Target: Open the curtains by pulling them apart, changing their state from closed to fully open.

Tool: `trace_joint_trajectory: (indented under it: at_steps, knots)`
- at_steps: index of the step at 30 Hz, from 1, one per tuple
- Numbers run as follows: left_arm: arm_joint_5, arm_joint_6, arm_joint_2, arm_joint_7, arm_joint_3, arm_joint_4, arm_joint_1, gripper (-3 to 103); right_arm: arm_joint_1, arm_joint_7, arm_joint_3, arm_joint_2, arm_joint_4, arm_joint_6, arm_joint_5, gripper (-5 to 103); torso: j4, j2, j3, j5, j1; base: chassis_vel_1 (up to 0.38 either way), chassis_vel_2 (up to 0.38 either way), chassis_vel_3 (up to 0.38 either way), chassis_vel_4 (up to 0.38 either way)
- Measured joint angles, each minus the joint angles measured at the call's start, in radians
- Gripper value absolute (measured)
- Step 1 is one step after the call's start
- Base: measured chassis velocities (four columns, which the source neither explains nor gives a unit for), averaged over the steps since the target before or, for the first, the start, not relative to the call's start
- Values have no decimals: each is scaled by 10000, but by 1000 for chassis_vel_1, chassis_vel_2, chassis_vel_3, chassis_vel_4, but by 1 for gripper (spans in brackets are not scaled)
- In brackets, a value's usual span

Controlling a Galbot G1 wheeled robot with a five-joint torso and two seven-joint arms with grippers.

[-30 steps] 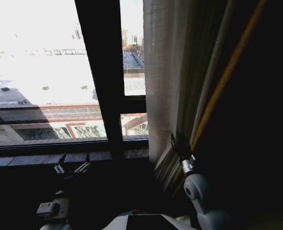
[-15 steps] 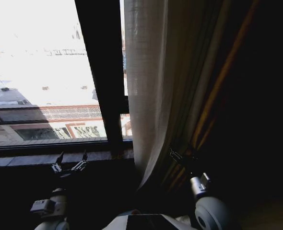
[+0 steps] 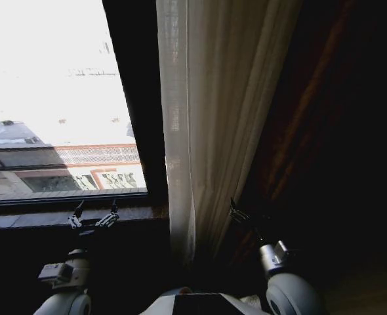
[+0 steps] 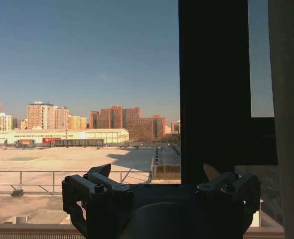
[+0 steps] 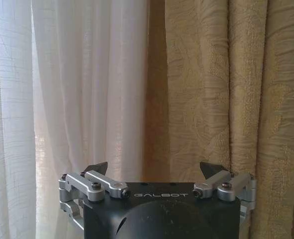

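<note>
A sheer white pleated curtain (image 3: 193, 131) hangs just right of the dark window frame bar (image 3: 138, 98), reaching down past the sill. My right gripper (image 3: 241, 214) is low at the panel's right edge. In the right wrist view it (image 5: 153, 172) stands open with nothing between its fingers, facing the sheer curtain (image 5: 72, 99) and a tan patterned drape (image 5: 226, 99) a short way off. My left gripper (image 3: 92, 216) is open by the sill, pointed at the window. From the left wrist, that gripper (image 4: 156, 172) faces the glass, with the curtain (image 4: 289, 124) off to one side.
The stone window sill (image 3: 36, 220) runs along under the glass. A heavy dark drape (image 3: 311, 131) hangs right of the sheer panel, with deep shadow beyond it. The frame bar (image 4: 214, 89) stands between the bare pane and the curtain.
The sheer panel has swung back to the left and now covers the narrow pane right of the frame bar. My right gripper has come off the fabric and risen a little. The left gripper has barely moved.
</note>
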Motion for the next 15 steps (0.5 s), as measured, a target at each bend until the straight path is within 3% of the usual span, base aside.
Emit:
trace_joint_trajectory:
  at_steps: [8, 15]
  knots:
    - [-23, 101, -75, -9, -12, 189, 195, 100, 175, 134, 15, -12, -421, -1, -189, 100, 2, 0, 0, 0, 0, 135, 142, -119, -144]
    - [-58, 270, -40, -10, 44, 259, 204, 100, 423, 206, -203, -1, -789, -1, -265, 100, 1, 1, 0, -3, -1, 262, 244, -268, -257]
